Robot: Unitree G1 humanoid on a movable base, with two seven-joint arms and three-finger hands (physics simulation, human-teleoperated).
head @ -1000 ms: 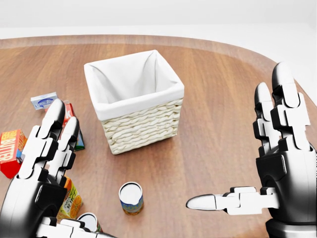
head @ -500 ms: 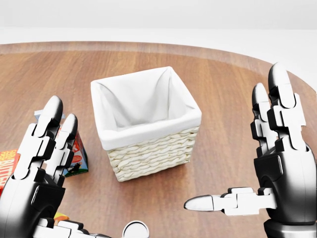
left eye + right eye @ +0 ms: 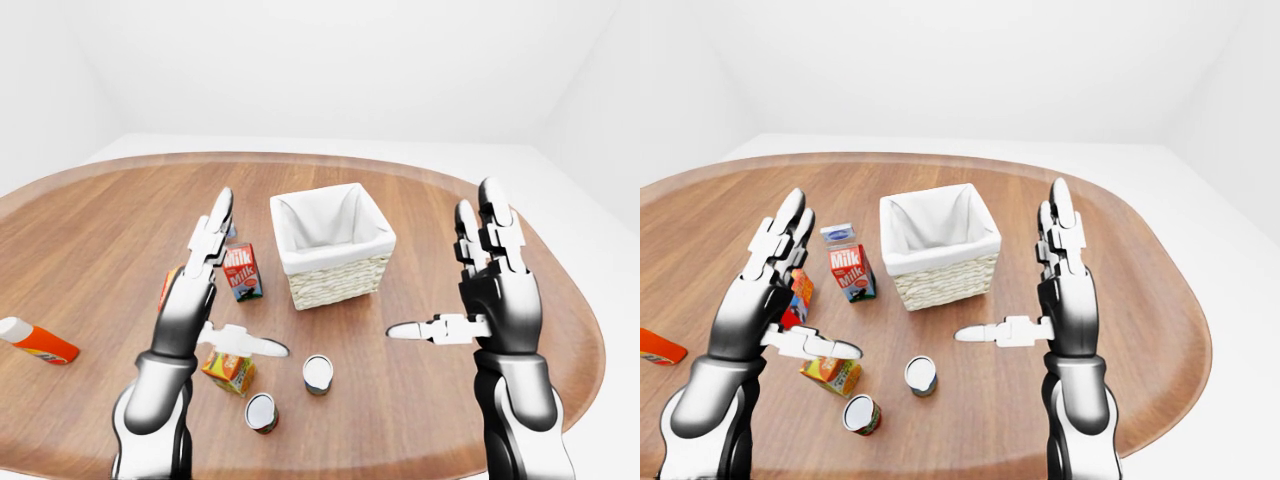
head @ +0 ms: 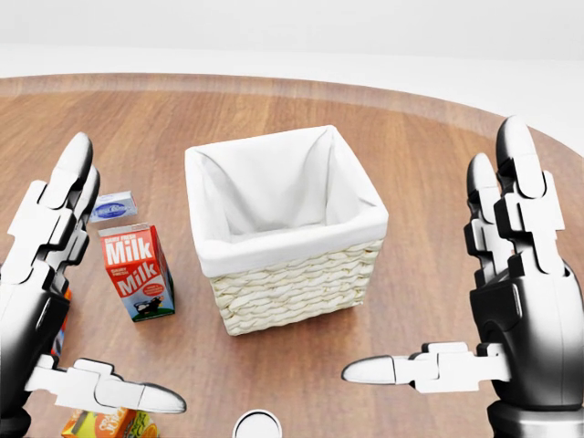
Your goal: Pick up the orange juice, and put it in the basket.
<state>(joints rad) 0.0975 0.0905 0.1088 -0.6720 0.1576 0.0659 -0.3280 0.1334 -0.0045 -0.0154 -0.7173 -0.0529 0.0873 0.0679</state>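
The orange juice (image 3: 228,369) is an orange and yellow carton lying on the wooden table; it also shows at the bottom left of the head view (image 4: 109,425). The basket (image 4: 294,287) is square white wicker with a white cloth lining, empty, in the middle of the table. My left hand (image 3: 240,285) is open, fingers up and thumb out, held above the juice carton and apart from it. My right hand (image 3: 440,262) is open and empty, to the right of the basket.
A red and white milk carton (image 4: 137,271) stands left of the basket, with a small blue and white box (image 4: 111,208) above it. Two cans (image 3: 318,374) (image 3: 261,411) stand near the juice. A red box (image 3: 797,297) and an orange bottle (image 3: 38,340) lie further left.
The whole picture has shifted, so the camera moved: basket and cans slid down and right. My left hand moved left and uncovered the milk carton. My right hand holds its pose.
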